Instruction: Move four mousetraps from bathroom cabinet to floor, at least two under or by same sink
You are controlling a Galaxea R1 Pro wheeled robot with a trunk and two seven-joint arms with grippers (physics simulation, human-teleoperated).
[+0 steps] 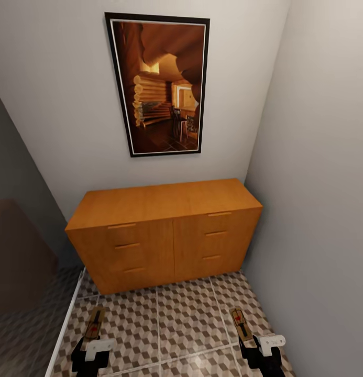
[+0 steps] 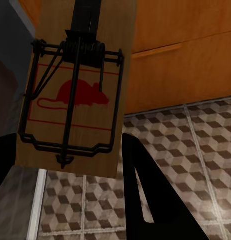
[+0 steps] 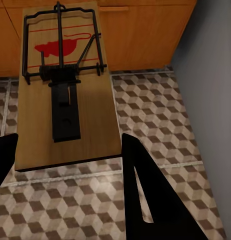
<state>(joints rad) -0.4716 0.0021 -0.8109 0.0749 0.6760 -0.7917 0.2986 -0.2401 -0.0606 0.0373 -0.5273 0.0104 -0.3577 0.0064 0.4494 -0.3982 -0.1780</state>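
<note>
- While the head view looked down into a narrow corner, the grey-white walls [image 1: 55, 104] closed it in at the back and on the right; a dark-framed picture [image 1: 159, 84] of a log-cabin interior hung on the back wall above the cabinet.
- Against that back wall stood the cabinet [image 1: 165, 201], low, wide and orange-brown; its flat top was bare wood, and its drawers, with their wooden bar handles, all sat closed.
- Before the cabinet lay the bathroom floor [image 1: 176, 324], tiled in a brown, beige and white cube pattern with thin pale grout lines; a white strip ran along its left edge.
- At the lower left of the head view, the left gripper [image 1: 92, 343] was closed on the left mousetrap [image 1: 95, 322]; the board stuck out forward past the fingers, above the tiles and short of the cabinet front; in the left wrist view the trap [image 2: 70, 100] showed a red mouse mark under its dark wire frame.
- At the lower right, the right gripper [image 1: 254, 343] clamped the right mousetrap [image 1: 239, 323] in the same way, near the right wall; the right wrist view showed that trap [image 3: 65, 90] flat between the dark fingers [image 3: 150, 200], its red mark towards the cabinet.
</note>
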